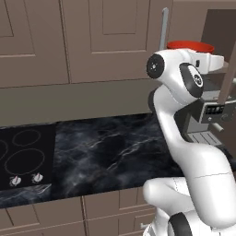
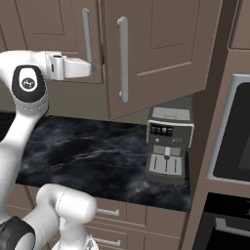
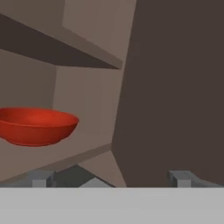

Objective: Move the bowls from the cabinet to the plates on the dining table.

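Note:
A glossy red bowl [image 3: 36, 127] rests on a shelf inside the open taupe cabinet [image 3: 83, 151]; from the left base view it [image 1: 190, 45] peeks over the arm. My gripper [image 3: 111, 179] is open, level with the shelf edge. The bowl lies to the left of it in the hand view, apart from the fingertips [image 3: 40, 178]. In the right base view the white hand [image 2: 73, 67] reaches in behind the swung-open cabinet door [image 2: 156, 49]. The plates and the dining table are out of view.
A coffee machine [image 2: 168, 146] stands on the black marble counter [image 1: 110, 152] below the cabinet. A black cooktop [image 1: 23, 159] lies at the left. A second shelf [image 3: 61, 52] runs above the bowl. The cabinet's open door [image 3: 175, 96] stands close on the right of the hand.

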Tool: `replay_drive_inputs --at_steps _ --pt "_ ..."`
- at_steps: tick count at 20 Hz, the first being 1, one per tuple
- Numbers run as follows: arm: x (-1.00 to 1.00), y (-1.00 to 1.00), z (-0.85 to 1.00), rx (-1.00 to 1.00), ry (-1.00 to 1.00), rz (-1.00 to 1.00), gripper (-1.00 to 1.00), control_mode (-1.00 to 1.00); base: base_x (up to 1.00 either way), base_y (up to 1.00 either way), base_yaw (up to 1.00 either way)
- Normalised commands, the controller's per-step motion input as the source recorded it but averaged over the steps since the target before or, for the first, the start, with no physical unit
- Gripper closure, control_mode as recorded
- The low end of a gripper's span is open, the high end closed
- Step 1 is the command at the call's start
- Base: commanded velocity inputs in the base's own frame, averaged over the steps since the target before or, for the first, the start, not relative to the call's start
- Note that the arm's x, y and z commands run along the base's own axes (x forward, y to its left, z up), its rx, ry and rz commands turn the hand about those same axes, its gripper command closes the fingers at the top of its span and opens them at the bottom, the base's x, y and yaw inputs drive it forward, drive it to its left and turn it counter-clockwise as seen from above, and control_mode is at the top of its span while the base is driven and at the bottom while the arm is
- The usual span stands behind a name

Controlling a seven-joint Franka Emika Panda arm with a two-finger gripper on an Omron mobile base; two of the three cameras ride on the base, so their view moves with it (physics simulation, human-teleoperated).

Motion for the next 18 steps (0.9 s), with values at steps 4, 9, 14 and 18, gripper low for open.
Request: replay_drive_inputs --at_steps 4,9,14,18 --pt "0.24 -0.26 0.0 0.0 -0.01 -0.02 -1.0 -1.0 0.0 0.0 0.0" --pt "0.25 -0.27 0.0 0.0 -0.01 -0.02 -1.0 -1.0 0.0 0.0 0.0" --pt "0.16 -0.34 0.0 0.0 -0.01 -0.02 -1.0 -1.0 0.0 0.0 0.0" --pt "0.03 -0.35 0.0 0.0 -0.03 -0.02 -1.0 -1.0 0.0 0.0 0.0"
